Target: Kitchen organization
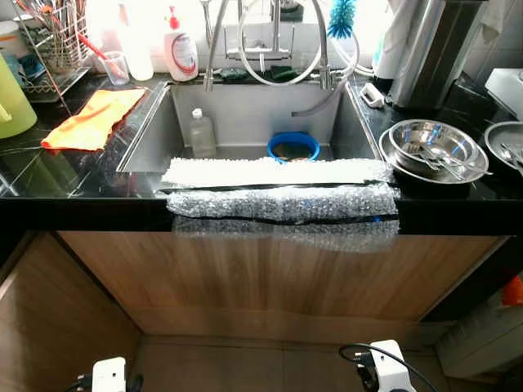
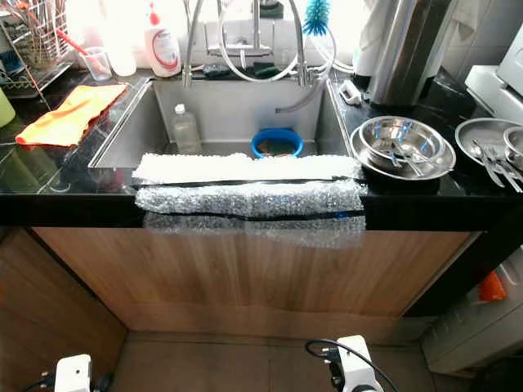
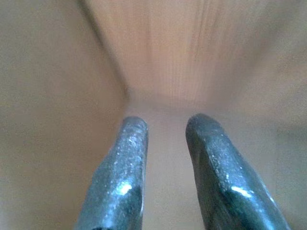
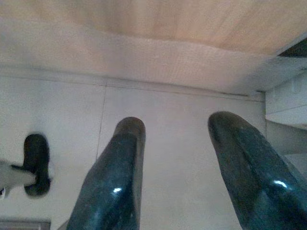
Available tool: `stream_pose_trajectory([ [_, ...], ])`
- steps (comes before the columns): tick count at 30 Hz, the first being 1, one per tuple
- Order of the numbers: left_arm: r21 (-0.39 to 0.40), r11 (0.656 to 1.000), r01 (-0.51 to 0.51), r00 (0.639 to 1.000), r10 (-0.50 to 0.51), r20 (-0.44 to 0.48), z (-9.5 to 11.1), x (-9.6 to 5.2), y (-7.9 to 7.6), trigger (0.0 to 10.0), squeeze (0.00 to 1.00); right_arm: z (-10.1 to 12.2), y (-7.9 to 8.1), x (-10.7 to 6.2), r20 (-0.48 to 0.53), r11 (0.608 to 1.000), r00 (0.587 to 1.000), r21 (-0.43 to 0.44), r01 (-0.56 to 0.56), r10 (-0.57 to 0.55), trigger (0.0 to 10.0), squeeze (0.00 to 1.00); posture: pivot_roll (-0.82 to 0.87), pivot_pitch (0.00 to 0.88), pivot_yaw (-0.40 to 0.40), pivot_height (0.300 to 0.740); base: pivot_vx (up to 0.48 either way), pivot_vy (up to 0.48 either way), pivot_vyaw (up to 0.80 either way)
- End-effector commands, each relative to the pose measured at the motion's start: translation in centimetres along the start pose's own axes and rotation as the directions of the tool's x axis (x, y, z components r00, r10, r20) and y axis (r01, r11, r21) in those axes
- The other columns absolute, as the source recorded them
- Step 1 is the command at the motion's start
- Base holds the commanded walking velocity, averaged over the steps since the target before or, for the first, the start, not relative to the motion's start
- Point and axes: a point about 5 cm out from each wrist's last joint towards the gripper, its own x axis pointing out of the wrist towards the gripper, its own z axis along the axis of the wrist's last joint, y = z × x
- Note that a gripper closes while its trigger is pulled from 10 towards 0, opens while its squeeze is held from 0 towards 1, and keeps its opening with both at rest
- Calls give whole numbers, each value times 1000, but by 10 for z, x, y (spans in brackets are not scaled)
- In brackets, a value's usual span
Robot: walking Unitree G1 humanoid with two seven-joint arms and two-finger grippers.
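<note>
A steel sink (image 1: 155, 122) is set in a black counter, with a clear plastic bottle (image 1: 202, 133) and a blue-rimmed bowl (image 1: 293, 147) inside it. Right of the sink, stacked steel bowls (image 1: 431, 147) hold spoons. An orange cloth (image 1: 94, 117) lies on the counter to the left. Both arms hang low by the cabinet, wrists at the picture's bottom edge. My left gripper (image 3: 165, 124) is open with nothing between its fingers, pointing at wooden cabinet panels. My right gripper (image 4: 177, 127) is open and empty too, pointing at the tiled floor.
Bubble wrap (image 1: 282, 202) pads the sink's front edge. A tap (image 1: 265, 45), soap bottle (image 1: 180, 49), blue brush (image 1: 341, 16), dish rack (image 1: 53, 45), green jug (image 1: 12, 98), kettle-like steel vessel (image 1: 433, 49) and another steel dish (image 1: 508, 147) crowd the counter. A wooden cabinet front (image 1: 278, 278) stands below.
</note>
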Motion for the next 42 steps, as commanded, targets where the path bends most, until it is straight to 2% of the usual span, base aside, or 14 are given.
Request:
stream_pose_trajectory([
  [1, 23, 1000, -11, 993, 9, 122, 17, 0, 3, 10000, 0, 0, -3, -1, 15, 999, 999, 34, 29, -29, 10000, 0, -126, 0, 53, 740, 0, 0, 0],
  [6, 53, 999, -7, 973, -5, 229, 30, -8, -1, 10000, 0, -2, -4, -2, 30, 997, 998, 61, 57, -59, 10000, 0, -129, 0, 50, 740, 0, 0, 0],
  [8, 55, 998, -4, 961, -11, 277, 37, -12, -5, 10000, 0, 49, -27, -12, 448, 963, 886, -169, 210, -115, 10000, 0, -134, 0, 51, 740, 0, 0, 0],
  [10, 56, 998, 1, 950, -19, 311, 45, -15, -8, 10000, 0, 81, -33, -25, 654, 914, 754, -269, 303, -58, 10000, 0, -137, 0, 50, 740, 0, 0, 0],
  [11, 56, 998, 1, 950, -19, 311, 45, -15, -8, 10000, 0, 81, -33, -25, 654, 914, 754, -269, 303, -58, 10000, 0, -137, 0, 50, 740, 0, 0, 0],
  [12, 62, 998, 4, 944, -24, 329, 49, -17, -11, 10000, 0, 87, -33, -26, 672, 877, 738, -322, 357, -54, 10000, 0, -142, 0, 50, 740, 0, 0, 0],
  [13, 59, 998, 5, 942, -24, 335, 51, -17, -12, 10000, 0, 84, -34, -20, 599, 951, 794, -176, 253, -100, 10000, 0, -142, 0, 50, 740, 0, 0, 0],
  [14, 59, 998, 5, 942, -24, 335, 51, -17, -12, 10000, 0, 84, -34, -20, 599, 951, 794, -176, 253, -100, 10000, 0, -142, 0, 50, 740, 0, 0, 0],
  [16, 56, 998, 9, 939, -28, 342, 53, -17, -15, 10000, 0, 79, -32, -15, 522, 994, 846, 62, 88, -107, 10000, 0, -140, 0, 48, 740, 0, 0, 0],
  [23, 56, 998, 5, 932, -25, 361, 61, -23, -17, 10000, 0, 85, -30, -19, 561, 993, 820, 74, 92, -118, 10000, 0, -145, 0, 44, 740, 0, 0, 0],
  [30, 32, 998, -48, 895, 29, 445, 84, -43, -14, 10000, 0, 105, -43, -51, 674, 987, 721, 91, 135, -161, 10000, 0, -150, 0, 48, 740, 0, 0, 0],
  [32, 23, 998, -56, 880, 39, 473, 94, -48, -14, 10000, 0, 123, -39, -64, 727, 989, 672, 77, 123, -140, 10000, 0, -154, 0, 50, 740, 0, 0, 0],
  [36, 44, 997, -56, 860, 26, 509, 106, -56, -15, 10000, 0, 136, -33, -81, 762, 989, 632, 87, 116, -141, 10000, 0, -152, 0, 51, 740, 0, 0, 0],
  [42, 86, 995, -52, 761, -17, 649, 159, -73, -26, 10000, 0, 171, -20, -112, 836, 993, 538, 65, 100, -109, 10000, 0, -154, 0, 58, 740, 0, 0, 0],
])
